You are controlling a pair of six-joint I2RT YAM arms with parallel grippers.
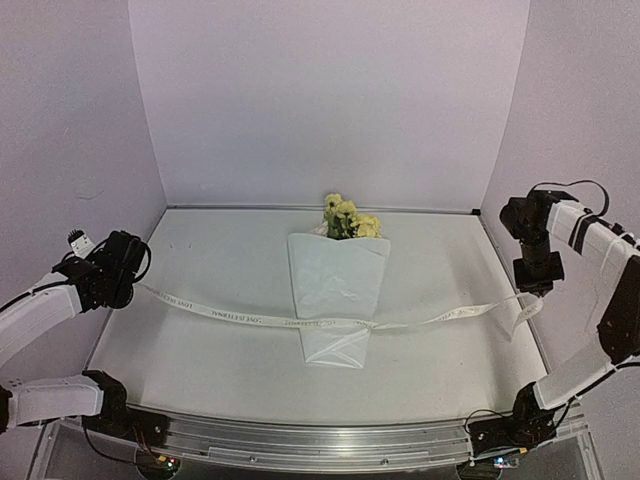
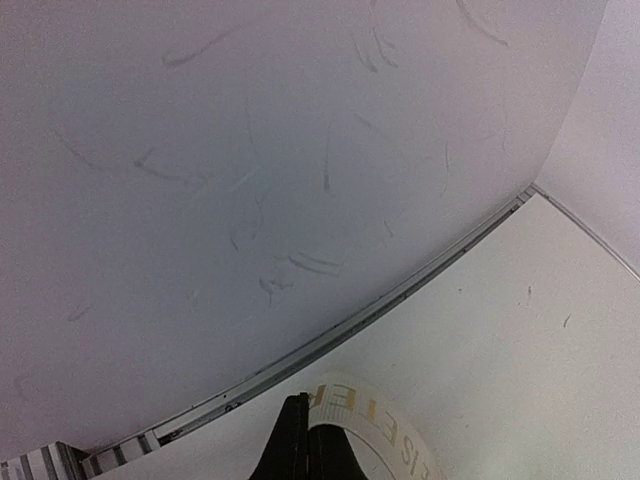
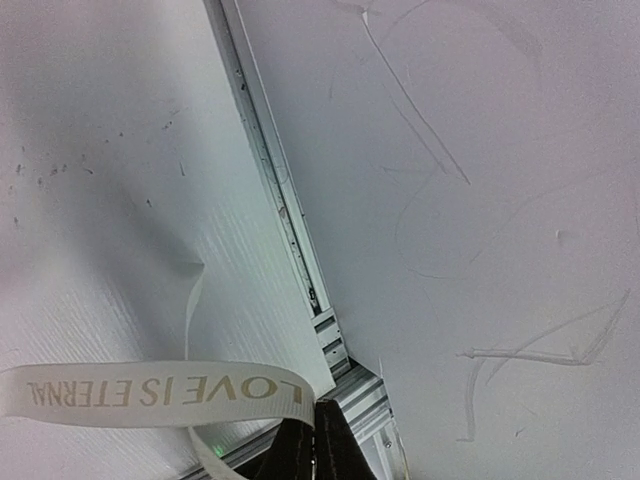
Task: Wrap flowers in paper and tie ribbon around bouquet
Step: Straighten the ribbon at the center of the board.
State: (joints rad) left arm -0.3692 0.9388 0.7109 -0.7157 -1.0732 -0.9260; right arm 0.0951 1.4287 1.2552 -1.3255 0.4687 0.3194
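My two tools, left gripper (image 2: 308,432) and right gripper (image 3: 316,430), each clench one end of the single cream-white fabric ribbon (image 1: 240,313) crossing one white paper-wrapped yellow-blossom bouquet (image 1: 338,285).

Top camera looks down from behind; wrist cameras, close behind their fingertips (image 2: 296,450) (image 3: 300,452), share its narrow cream lettered ribbon (image 1: 230,313) (image 2: 385,425) (image 3: 150,390).

- right gripper (image 3: 313,440) at bottom centre, black fingers pinched together on the ribbon (image 3: 150,392)
- ribbon runs left out of view, gold "LOVE IS ETERNAL" print upside down
- loose ribbon tail curls up behind it over the table (image 3: 100,200)
- metal rail (image 3: 280,210) along the table edge, scuffed wall (image 3: 480,200) to its right
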